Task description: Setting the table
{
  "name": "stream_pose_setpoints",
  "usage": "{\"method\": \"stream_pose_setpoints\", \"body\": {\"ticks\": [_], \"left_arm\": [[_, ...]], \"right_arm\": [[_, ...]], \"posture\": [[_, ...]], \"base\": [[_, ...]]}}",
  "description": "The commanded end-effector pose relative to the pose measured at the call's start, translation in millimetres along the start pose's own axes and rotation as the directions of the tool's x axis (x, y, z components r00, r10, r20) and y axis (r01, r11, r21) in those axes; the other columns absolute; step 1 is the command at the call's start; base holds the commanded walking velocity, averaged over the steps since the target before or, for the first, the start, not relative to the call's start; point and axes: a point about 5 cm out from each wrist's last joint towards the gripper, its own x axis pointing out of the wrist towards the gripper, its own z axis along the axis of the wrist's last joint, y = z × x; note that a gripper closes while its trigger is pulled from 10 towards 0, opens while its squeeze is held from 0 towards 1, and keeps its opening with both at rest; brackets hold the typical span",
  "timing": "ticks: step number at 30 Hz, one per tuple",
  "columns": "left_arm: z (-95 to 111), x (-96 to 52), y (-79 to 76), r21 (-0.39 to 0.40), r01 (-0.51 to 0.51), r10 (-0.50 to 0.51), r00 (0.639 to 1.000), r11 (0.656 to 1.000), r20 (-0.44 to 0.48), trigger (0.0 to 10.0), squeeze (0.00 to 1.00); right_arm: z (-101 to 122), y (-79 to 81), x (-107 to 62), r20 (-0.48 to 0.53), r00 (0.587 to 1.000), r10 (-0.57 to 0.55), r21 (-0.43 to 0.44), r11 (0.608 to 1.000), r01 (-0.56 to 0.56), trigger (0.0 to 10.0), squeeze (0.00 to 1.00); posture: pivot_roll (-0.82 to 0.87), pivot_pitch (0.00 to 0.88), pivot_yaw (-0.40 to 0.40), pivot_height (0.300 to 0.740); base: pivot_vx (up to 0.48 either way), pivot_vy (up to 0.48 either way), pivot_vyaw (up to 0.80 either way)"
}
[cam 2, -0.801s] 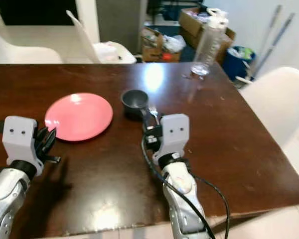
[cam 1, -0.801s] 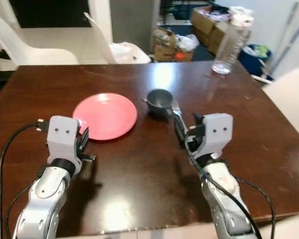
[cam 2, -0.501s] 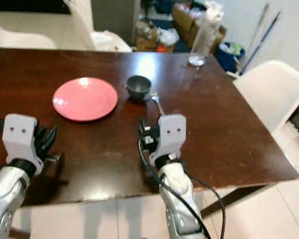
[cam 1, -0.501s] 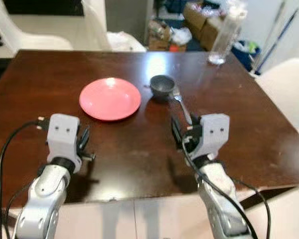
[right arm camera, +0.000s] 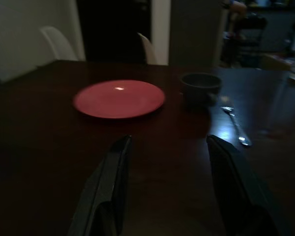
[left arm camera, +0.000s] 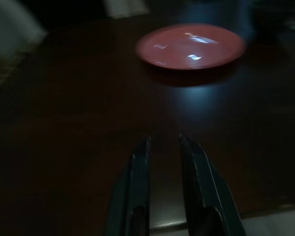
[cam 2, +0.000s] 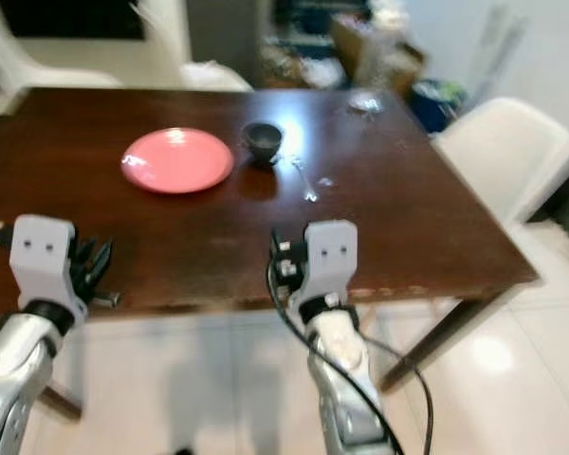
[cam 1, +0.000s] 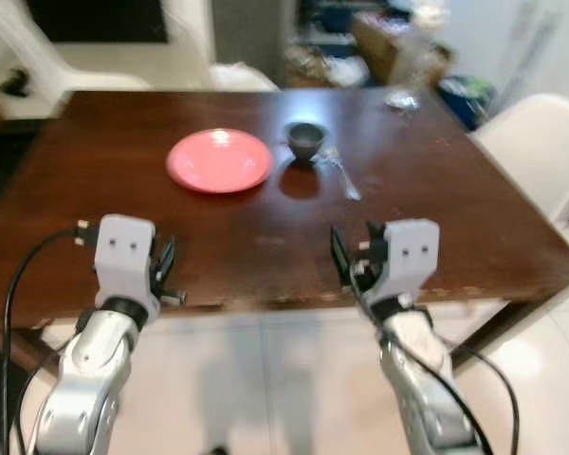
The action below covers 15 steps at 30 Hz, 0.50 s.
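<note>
A pink plate (cam 1: 219, 160) is sitting on the dark brown table (cam 1: 123, 227), toward the far edge and a little to the robot's left of the middle. Just beside the plate, on its right, a small dark cup (cam 1: 305, 138) is standing upright, not touching the plate. A silver fork (cam 1: 342, 176) is lying flat on the table just to the right of the cup, its handle pointing toward the near edge. A clear plastic bottle (cam 1: 410, 68) is standing near the far right corner of the table, well apart from the other things. The left gripper (left arm camera: 163, 143) is hanging in the air over the near edge of the table, holding nothing, with its two black fingers close together and only a thin gap between them. The right gripper (right arm camera: 169, 142) is hanging over the near edge too, with its fingers spread wide apart and nothing between them. White chairs (cam 1: 536, 152) are standing around the table.
</note>
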Motion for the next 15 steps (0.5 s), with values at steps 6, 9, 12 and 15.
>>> {"method": "stream_pose_setpoints", "body": {"ticks": [6, 9, 12, 15], "left_arm": [[-0.5, 0.9, -3.7, 0.005, 0.012, -0.012, 1.0, 1.0, -0.002, 10.0, 0.0], [-1.0, 0.8, -4.0, 0.006, 0.014, -0.014, 1.0, 1.0, -0.004, 10.0, 0.0], [-1.5, 0.9, -4.3, 0.006, 0.015, -0.015, 1.0, 1.0, -0.004, 10.0, 0.0], [-2.3, 0.8, -4.7, 0.006, 0.016, -0.016, 1.0, 1.0, -0.006, 10.0, 0.0]], "right_arm": [[-4.9, -3.8, -1.9, -0.026, 0.999, -0.023, 0.005, 1.0, 0.023, 10.0, 0.0], [-5.9, -4.5, -1.9, -0.035, 0.999, -0.029, 0.017, 0.999, 0.03, 10.0, 0.0], [-6.0, -4.6, -1.8, -0.035, 0.999, -0.029, 0.015, 0.999, 0.029, 10.0, 0.0], [-6.1, -4.8, -1.7, -0.035, 0.999, -0.028, 0.013, 1.0, 0.028, 10.0, 0.0]], "posture": [[0.02, 0.052, 0.02, 0.74], [0.02, 0.052, 0.02, 0.74], [0.02, 0.051, 0.02, 0.74], [0.02, 0.05, 0.019, 0.74]], "base": [[0.0, 0.0, -0.21], [0.0, 0.0, -0.8], [0.0, 0.0, -0.79], [0.0, 0.0, -0.79]]}}
